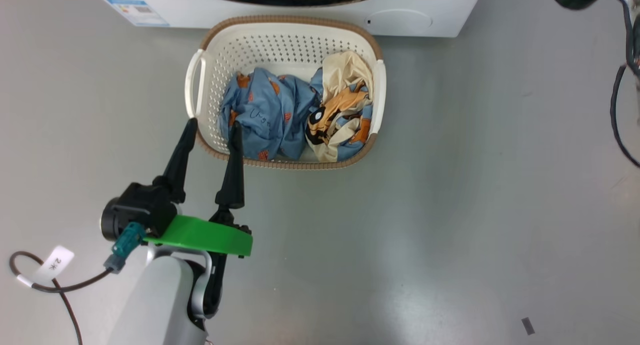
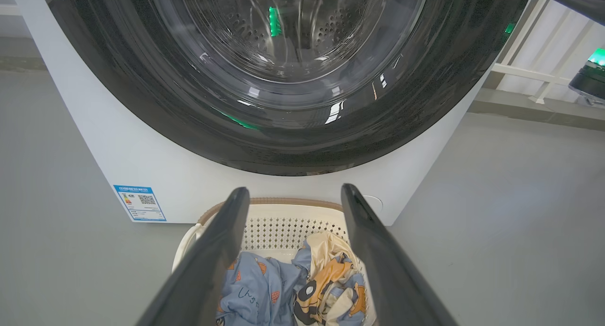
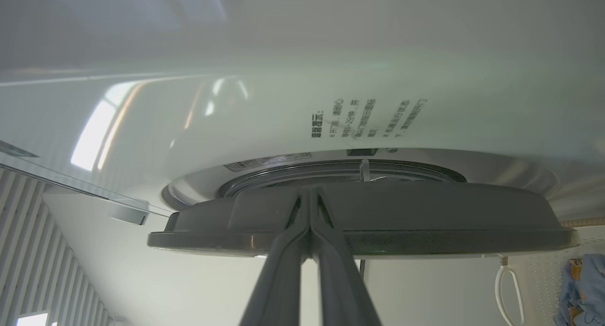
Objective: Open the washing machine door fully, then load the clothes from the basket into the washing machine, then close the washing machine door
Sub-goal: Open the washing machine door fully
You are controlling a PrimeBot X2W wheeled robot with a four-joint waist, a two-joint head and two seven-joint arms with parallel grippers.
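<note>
Just ahead of the spread left tool (image 1: 213,123) sits the basket (image 1: 292,19).

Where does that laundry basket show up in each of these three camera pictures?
Head view: the basket sits upper centre, before the washing machine.
Left wrist view: bottom centre, framed by the left end effector.
Right wrist view: lower right corner, handle and wall.
Shared landmark: the blue clothes inside it.

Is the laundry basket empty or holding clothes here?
Not empty: a crumpled light blue garment and a cream, orange and black piece lie inside the laundry basket, covering most of its bottom.
</note>
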